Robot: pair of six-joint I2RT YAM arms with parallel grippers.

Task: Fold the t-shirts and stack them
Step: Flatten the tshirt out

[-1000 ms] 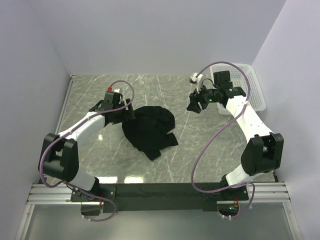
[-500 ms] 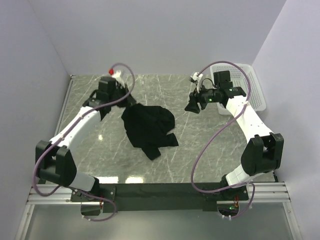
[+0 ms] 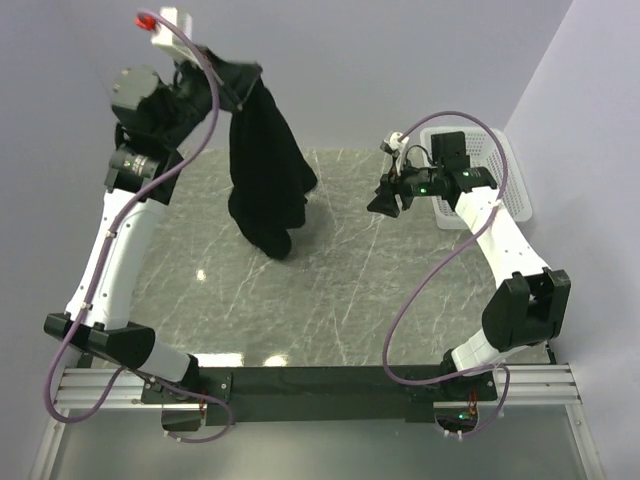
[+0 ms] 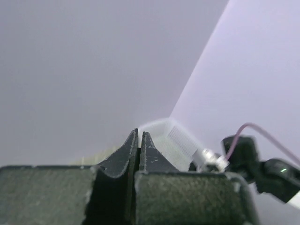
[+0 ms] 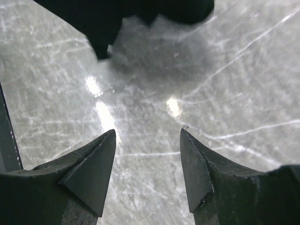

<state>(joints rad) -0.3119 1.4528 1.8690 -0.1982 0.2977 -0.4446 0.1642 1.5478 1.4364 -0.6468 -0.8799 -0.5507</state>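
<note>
Holding the t-shirt (image 3: 262, 170) up in the air with left hand (image 4: 139, 140), clamped narrow on an upper edge of the cloth, at about 11 o'clock in the top view. Hangs as one bunched black column, crumpled, no flat panel showing. Can't tell if the lowest tip touches the bench (image 3: 350, 300) or clears it. Right hand (image 5: 147, 133) wide and empty, at 2 o'clock, well above bare bench, aimed toward 9 o'clock at the cloth's lower end. Only one shirt in view. White basket (image 3: 512, 165) at 2 o'clock by the far corner, contents not readable. Judged very early in the task: nothing spread, nothing folded, no stack started. Left to do, probably: catch a second corner with right hand, lay flat on bench, fold sleeves and body, repeat for any further shirts, then stack.
</note>
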